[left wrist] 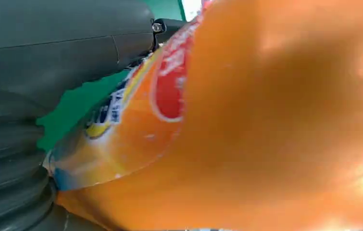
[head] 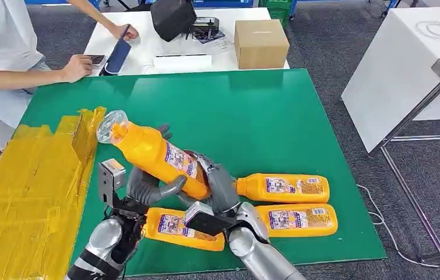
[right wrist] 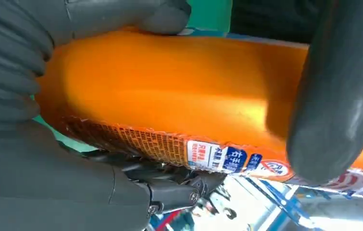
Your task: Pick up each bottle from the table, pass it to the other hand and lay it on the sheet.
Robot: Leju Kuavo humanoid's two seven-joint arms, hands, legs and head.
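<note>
At the far left of the head view, the yellow sheet (head: 25,186) is seen spread over the table edge, its raised fold just beside the cap of the held bottle (head: 153,153). That bottle is carried tilted above the green table (head: 252,116), cap up and toward the sheet, base down toward the middle. Its lower body is wrapped by the left robot hand (head: 147,188) from the sheet side, and its base end is gripped by the right robot hand (head: 220,186); both are closed on it, so the handover is judged to be midway.

In the left wrist view the bottle (left wrist: 246,125) is pressed close against the left robot hand (left wrist: 49,72). In the right wrist view the bottle (right wrist: 179,96) is shown clasped by the right robot hand (right wrist: 49,72), with a dark finger (right wrist: 338,96) laid across it.

A slip is the main risk: the smooth bottle could slide if one hand lets go before the other's hold is firm. It would then fall on the bottle (head: 182,226) lying beneath both wrists, which could be knocked or rolled.

Further right, two more bottles (head: 284,188) (head: 299,220) lie near the right arm and could be brushed when it is drawn away.
</note>
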